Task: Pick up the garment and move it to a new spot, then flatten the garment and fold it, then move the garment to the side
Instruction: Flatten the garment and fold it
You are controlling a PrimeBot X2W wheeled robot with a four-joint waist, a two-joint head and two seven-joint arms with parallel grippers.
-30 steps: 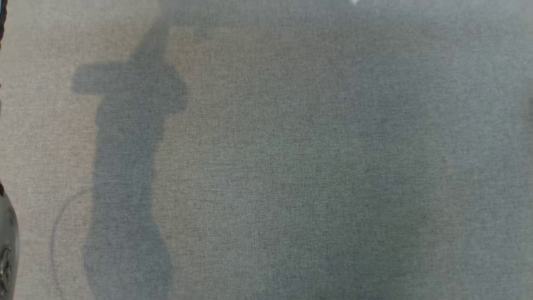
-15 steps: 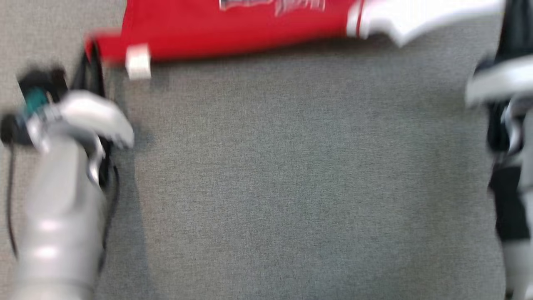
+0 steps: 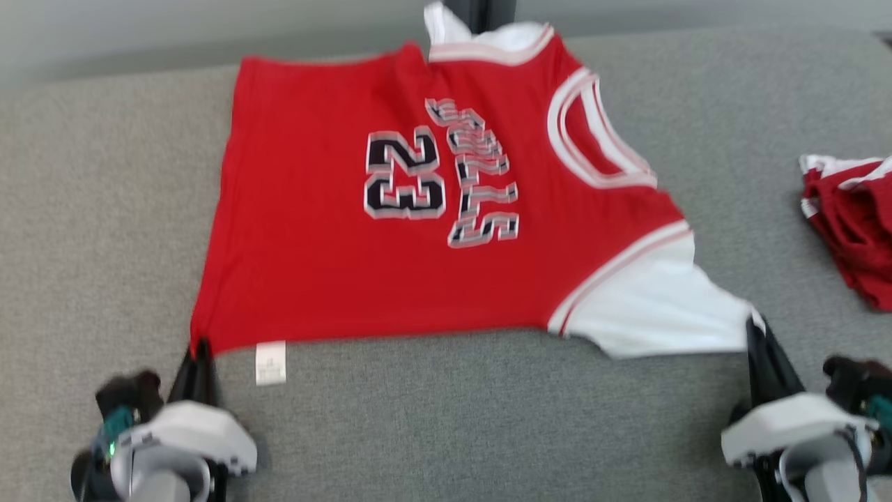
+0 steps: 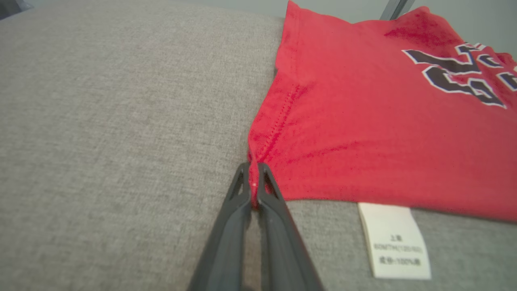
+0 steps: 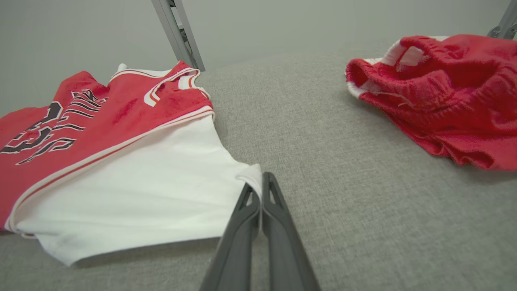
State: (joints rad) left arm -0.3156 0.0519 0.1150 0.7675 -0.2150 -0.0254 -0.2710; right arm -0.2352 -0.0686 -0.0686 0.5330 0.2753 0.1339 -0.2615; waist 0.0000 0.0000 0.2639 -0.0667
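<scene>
The garment (image 3: 313,265) is a red basketball jersey printed with 23, with a white sleeve panel, spread flat on the grey table (image 3: 488,418). My left gripper (image 3: 201,346) is shut on its near left hem corner; the left wrist view shows red cloth (image 4: 363,121) pinched between the fingertips of the left gripper (image 4: 253,178). My right gripper (image 3: 754,328) is shut on the tip of the white panel (image 3: 655,307); in the right wrist view the right gripper (image 5: 258,184) pinches that white corner of the garment (image 5: 133,178).
A bunched red garment with white trim (image 3: 854,223) lies at the table's right edge, seen closer in the right wrist view (image 5: 440,101). A white care label (image 3: 270,362) hangs from the jersey's hem. A metal post (image 5: 177,32) stands behind the table.
The head camera has swung up, bringing the whole jersey and both grippers into view where only bare grey cloth showed a second ago.
</scene>
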